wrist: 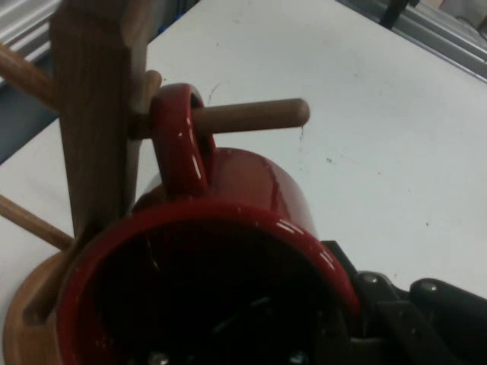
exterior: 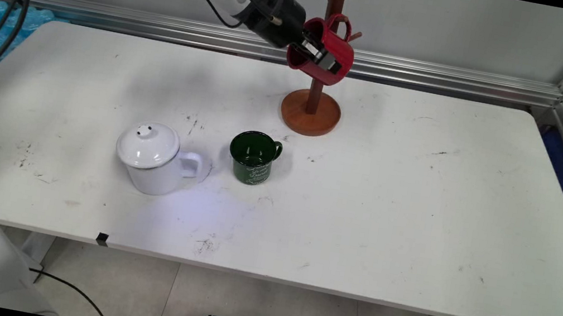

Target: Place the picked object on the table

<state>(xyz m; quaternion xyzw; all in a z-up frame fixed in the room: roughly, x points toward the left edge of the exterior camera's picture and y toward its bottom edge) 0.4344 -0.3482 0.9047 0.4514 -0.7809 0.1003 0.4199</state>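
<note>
Red mug [exterior: 332, 53] gripped on the wooden mug tree [exterior: 312, 107], near the table's [exterior: 417, 230] far edge.

The gripper [exterior: 321, 58] is closed on the mug's rim, one finger inside and one outside, and holds it tilted beside the tree's post. The right half of the table, up to its right edge, is free, and so is the strip along the near edge. A green mug [exterior: 253, 157] and a white lidded pot [exterior: 156, 158] stand close together toward the middle, the mug near the tree. The red mug is glossy, with a round handle. Only the hand view shows the handle [wrist: 181, 141] ringed around a wooden peg [wrist: 247, 116]; both views show the tree's round base.
</note>
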